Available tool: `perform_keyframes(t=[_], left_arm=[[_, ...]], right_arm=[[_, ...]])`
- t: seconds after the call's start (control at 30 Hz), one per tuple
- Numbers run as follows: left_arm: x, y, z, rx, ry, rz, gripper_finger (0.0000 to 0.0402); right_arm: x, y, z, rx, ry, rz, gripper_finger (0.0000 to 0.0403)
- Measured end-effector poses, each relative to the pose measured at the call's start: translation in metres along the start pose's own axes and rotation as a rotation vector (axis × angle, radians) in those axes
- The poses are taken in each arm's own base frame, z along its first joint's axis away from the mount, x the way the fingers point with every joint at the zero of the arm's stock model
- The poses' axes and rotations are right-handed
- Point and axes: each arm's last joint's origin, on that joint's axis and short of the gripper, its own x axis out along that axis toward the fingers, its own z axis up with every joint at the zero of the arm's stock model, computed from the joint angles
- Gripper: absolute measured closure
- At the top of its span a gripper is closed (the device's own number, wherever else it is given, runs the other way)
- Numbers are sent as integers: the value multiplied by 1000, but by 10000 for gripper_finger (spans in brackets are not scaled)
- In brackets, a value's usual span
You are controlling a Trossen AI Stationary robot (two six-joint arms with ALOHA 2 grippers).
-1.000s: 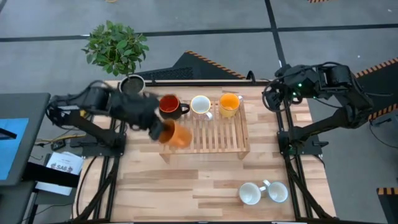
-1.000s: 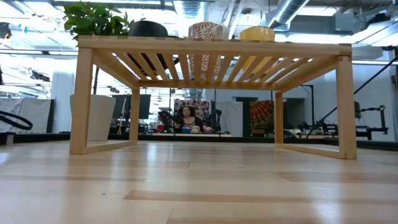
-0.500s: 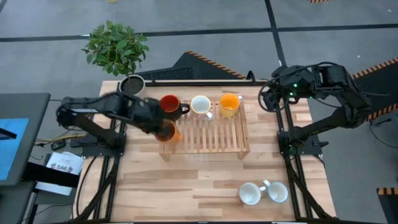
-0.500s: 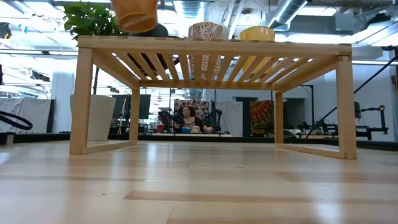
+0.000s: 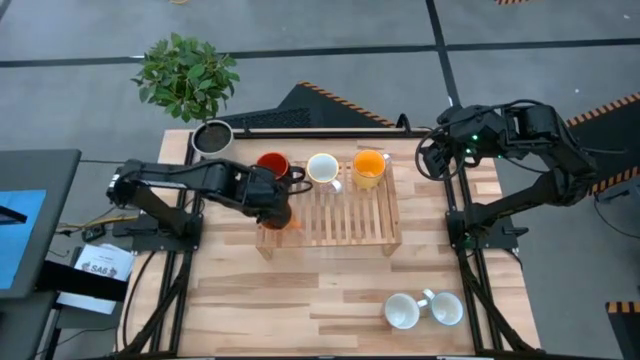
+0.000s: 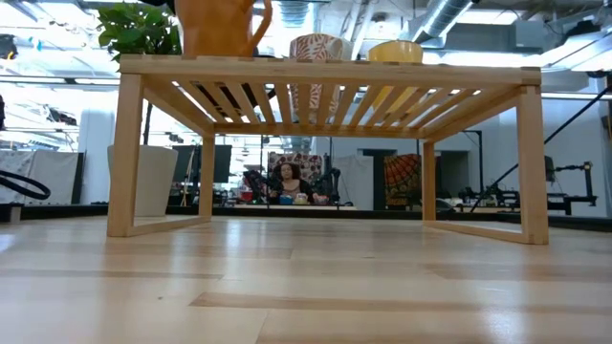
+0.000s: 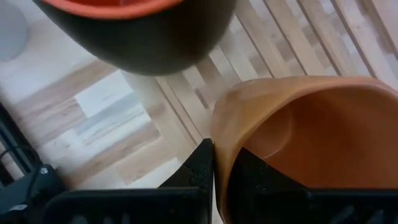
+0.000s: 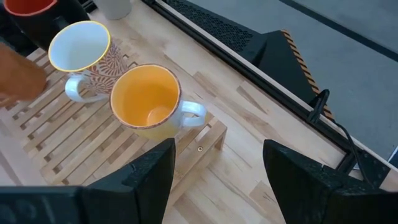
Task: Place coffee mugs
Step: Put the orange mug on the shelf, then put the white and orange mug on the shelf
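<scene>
My left gripper (image 5: 277,205) is over the left near part of the slatted wooden rack (image 5: 345,228), shut on the darker orange mug (image 5: 288,221). That mug (image 6: 215,27) stands upright at the rack's top in the low view. On the rack's far side stand the red mug (image 5: 272,167), a white patterned mug (image 5: 322,168) and the yellow-orange mug (image 5: 369,165). Two white mugs (image 5: 402,311) (image 5: 445,308) lie on the table near its right near corner. My right gripper (image 8: 217,180) waits open above the table's far right (image 5: 432,155). My left gripper holds the darker orange mug by its rim wall (image 7: 219,134), with one finger (image 7: 202,168) outside and the other finger (image 7: 249,177) inside. The fingers come from above, pointing down. The mug is upright, and its base meets the rack's top slats (image 6: 215,55).
A plant in a pale pot with a dark inside (image 5: 211,136) stands on the table's far left corner. The red mug (image 7: 143,31) is close to the held mug. Bare table (image 5: 300,300) lies on the near side of the rack.
My left gripper has moved right over the rack and gone down, still shut on the darker orange mug. The mug has come from tilted to upright and has come down from above the rack to the rack's top.
</scene>
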Motion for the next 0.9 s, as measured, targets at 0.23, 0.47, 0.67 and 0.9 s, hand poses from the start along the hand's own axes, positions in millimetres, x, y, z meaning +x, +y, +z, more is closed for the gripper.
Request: perform_keyframes(t=[0.23, 0.47, 0.67, 0.9], left_arm=[[0, 0, 0, 19, 8, 0, 386], [2, 2, 4, 27, 19, -1, 383], [3, 4, 9, 25, 24, -2, 356], [3, 4, 8, 28, 26, -8, 299]], right_arm=[[0, 0, 0, -1, 0, 0, 133], [0, 0, 0, 0, 0, 0, 133], [0, 0, 0, 0, 0, 0, 133], [0, 0, 0, 0, 1, 0, 133]])
